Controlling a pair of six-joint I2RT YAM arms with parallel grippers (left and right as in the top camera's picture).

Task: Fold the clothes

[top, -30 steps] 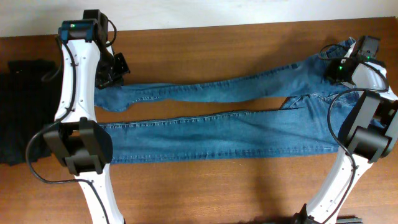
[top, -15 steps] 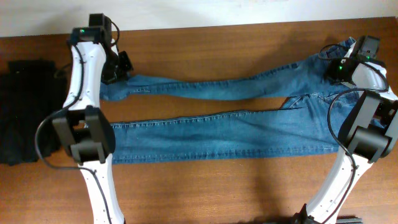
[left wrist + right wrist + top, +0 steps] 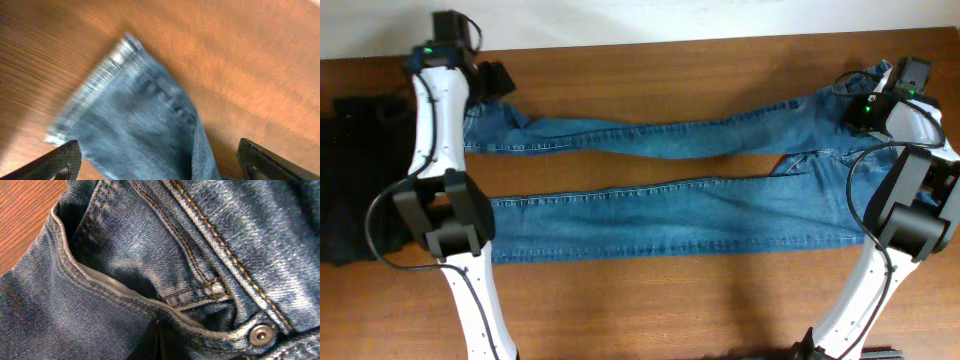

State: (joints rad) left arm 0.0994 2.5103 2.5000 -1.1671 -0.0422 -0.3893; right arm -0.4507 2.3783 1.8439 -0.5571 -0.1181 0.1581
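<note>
Your left end effector gapes above the cuff, upper left; your right end effector clamps the jeans at the front pocket's edge. The denim looks limp and weighty, so grab the seamed hems.

One pair of blue denim jeans lies across one wooden table, one black garment pile at far left. Two robot arms: left arm, right arm.

Jeans: blue denim cloth, matt, faded in patches, coarse twill weave, tan thread in raised seams. Rivet: dull silver metal, slight sheen. Tabletop: brown wood, fine straight grain, smooth satin finish. Garment pile: black matt cloth. Arm shells: white glossy plastic.
</note>
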